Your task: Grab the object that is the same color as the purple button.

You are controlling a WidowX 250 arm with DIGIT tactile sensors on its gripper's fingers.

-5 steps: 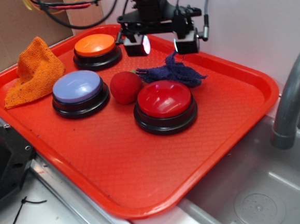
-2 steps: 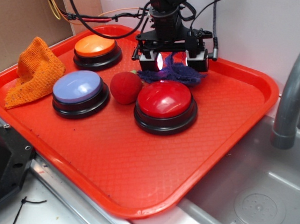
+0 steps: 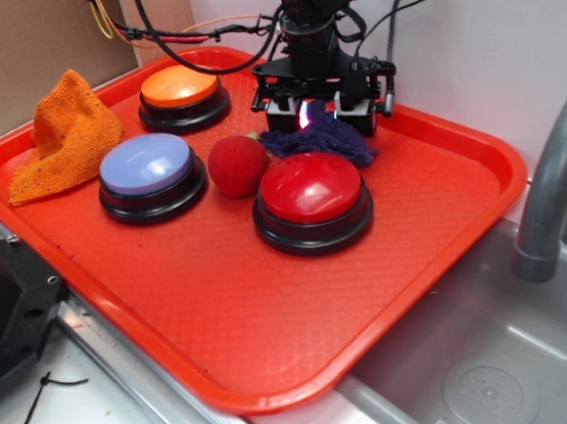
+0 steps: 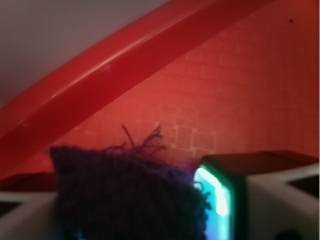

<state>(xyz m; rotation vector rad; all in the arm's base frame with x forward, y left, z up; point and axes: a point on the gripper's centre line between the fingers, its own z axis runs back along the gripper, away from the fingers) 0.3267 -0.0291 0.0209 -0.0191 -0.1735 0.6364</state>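
End effector (image 3: 317, 112) low at top centre of the exterior view, fingers down on either side of the rag (image 3: 320, 141). Wrist view: purple weave fills the gap between the two pads (image 4: 212, 192), frayed threads poking up; pads look drawn in against the cloth, pinching its upper fold, though full contact on the left pad is hidden by the fabric.

Rag lies on the red tray (image 3: 430, 224), just behind the red button (image 3: 313, 193) and touching its far edge; bulk of it rests on the tray floor. Purple button (image 3: 149, 166) sits well to the left, lavender dome matching only loosely in shade. Red ball (image 3: 236, 165) between the two buttons; orange button (image 3: 180, 88) upper left; orange cloth (image 3: 62, 134) at the far left rim.

Step in hand, by my reading: the grasp itself, closing on the cloth. Next move calls for a straight lift, keeping the trailing ends clear of the red button's dome.
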